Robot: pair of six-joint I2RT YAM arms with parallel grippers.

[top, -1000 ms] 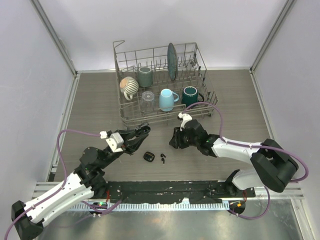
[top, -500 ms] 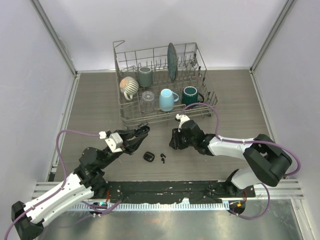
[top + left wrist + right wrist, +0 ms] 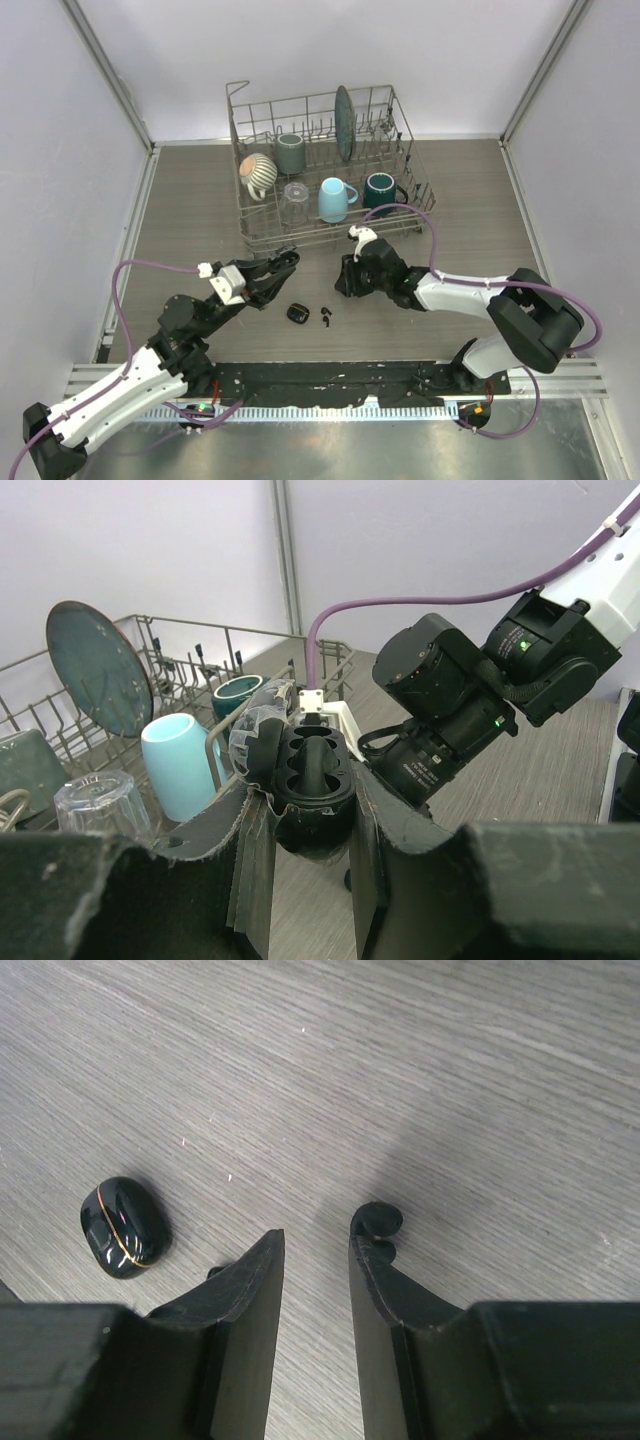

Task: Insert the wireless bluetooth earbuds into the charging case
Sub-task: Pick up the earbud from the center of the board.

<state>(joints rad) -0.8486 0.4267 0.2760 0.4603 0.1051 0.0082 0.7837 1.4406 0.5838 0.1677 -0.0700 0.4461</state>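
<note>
One earbud sits right at the tip of one finger of the right gripper. We can't tell if it clings to that finger or lies on the table beneath. Those jaws stand a little apart with bare wood showing between them, so nothing is clamped. A second earbud lies loose on the table, just beside a closed spare case. The charging case is up off the table, lid flipped back and sockets facing out. It's pinched between the closed fingers of the left gripper, near the right one but apart from it. We judge the step to be getting an earbud properly pinched. It should be taken across its body, stem free, with a firm hold before lifting. Then the stem gets lined up with a socket while the left keeps the case steady. It's a tiny glossy piece, so we expect it slips or flicks away easily. The table is grey wood grain. A wire dish rack with cups, a glass and a plate stands behind, with plain pale walls around.
</note>
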